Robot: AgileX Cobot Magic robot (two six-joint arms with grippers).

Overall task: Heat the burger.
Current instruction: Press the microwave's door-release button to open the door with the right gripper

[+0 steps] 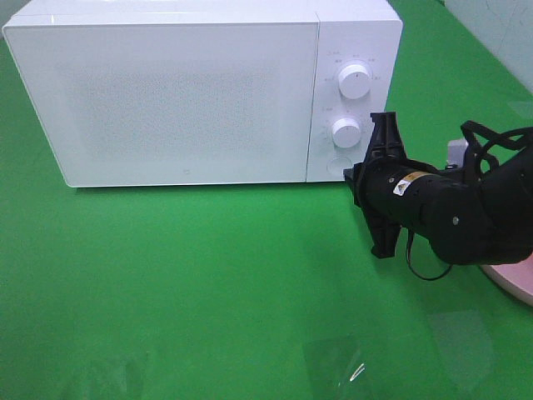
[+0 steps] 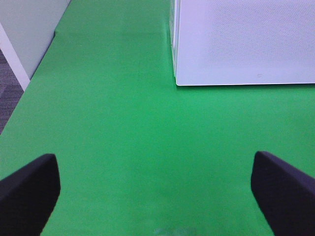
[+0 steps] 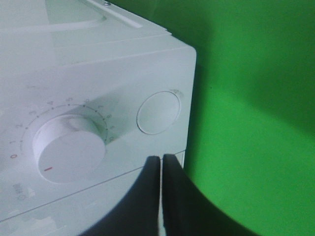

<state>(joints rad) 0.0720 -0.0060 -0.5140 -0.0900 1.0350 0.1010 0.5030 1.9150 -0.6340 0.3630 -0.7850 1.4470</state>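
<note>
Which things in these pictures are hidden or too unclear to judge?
Burger: in no view; in the high view the right arm covers most of the pink plate, cut by the edge.
Microwave inside: hidden by its closed door, every view.
Upper dial markings: too small in the high view, outside the right wrist view.

Small numerals ring the lower knob (image 3: 69, 147) on the microwave (image 3: 98, 59).

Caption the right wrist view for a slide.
Shut right gripper poised by the round button on the white microwave.
</note>
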